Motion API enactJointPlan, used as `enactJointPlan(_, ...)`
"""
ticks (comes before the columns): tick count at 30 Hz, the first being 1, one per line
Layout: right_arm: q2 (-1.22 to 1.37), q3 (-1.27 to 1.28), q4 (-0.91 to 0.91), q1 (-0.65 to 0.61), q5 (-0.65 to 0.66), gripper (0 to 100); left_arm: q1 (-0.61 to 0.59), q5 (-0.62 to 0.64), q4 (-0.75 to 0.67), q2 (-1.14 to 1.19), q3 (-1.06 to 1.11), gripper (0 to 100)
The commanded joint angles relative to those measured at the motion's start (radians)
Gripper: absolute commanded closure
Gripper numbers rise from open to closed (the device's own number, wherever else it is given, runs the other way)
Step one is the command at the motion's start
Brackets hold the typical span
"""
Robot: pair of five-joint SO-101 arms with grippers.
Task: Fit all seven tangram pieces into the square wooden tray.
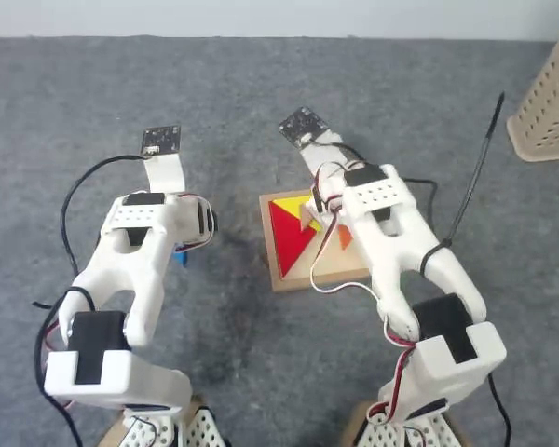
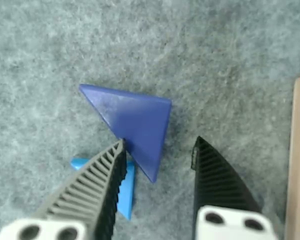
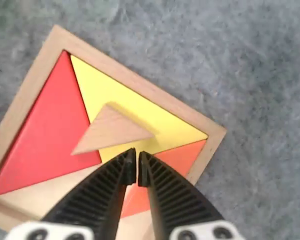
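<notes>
The left gripper (image 2: 160, 145) hangs over the grey carpet (image 2: 215, 50) to the left of the square wooden tray (image 1: 298, 279). Its claw is apart, with one fingertip at the edge of the dark blue triangle (image 2: 135, 117) and the other standing clear beside it. A light blue piece (image 2: 126, 187) lies just beside that triangle, partly under the first finger.

For a clean pick, I judge the claw should close across the triangle's body rather than its pointed corner. It should also come down without catching the light blue piece.

The right gripper (image 3: 137, 156) is over the tray, claw together and holding nothing. It is just beside a plain wooden triangle (image 3: 112, 132) that lies unseated across the red triangle (image 3: 45, 145) and the yellow triangle (image 3: 140, 110). An orange piece (image 3: 182, 157) sits alongside them in the tray.

No brand, label or writing can be read.
</notes>
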Motion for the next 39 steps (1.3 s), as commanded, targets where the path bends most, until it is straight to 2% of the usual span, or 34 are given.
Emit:
enactJointPlan(1,-0.022,-0.103,0.007,-0.027,-0.002,99.2,0.008,-0.017,-0.017,-0.052,-0.010,79)
enactJointPlan(8,0.030,-0.164,0.004,-0.113,-0.002,99.2,0.008,-0.017,-0.017,-0.052,-0.008,79)
enactJointPlan(17,0.153,-0.199,0.013,-0.070,0.005,99.2,0.008,-0.017,-0.017,-0.052,-0.007,79)
enactJointPlan(28,0.156,-0.181,0.104,-0.001,0.009,99.2,0.008,-0.017,-0.017,-0.052,-0.005,79)
enactJointPlan(31,0.156,-0.173,0.107,-0.010,0.052,99.2,0.008,-0.017,-0.017,-0.052,-0.005,79)
enactJointPlan(39,0.019,-0.060,0.068,-0.027,0.071,99.2,0.008,-0.017,-0.017,-0.052,-0.008,79)
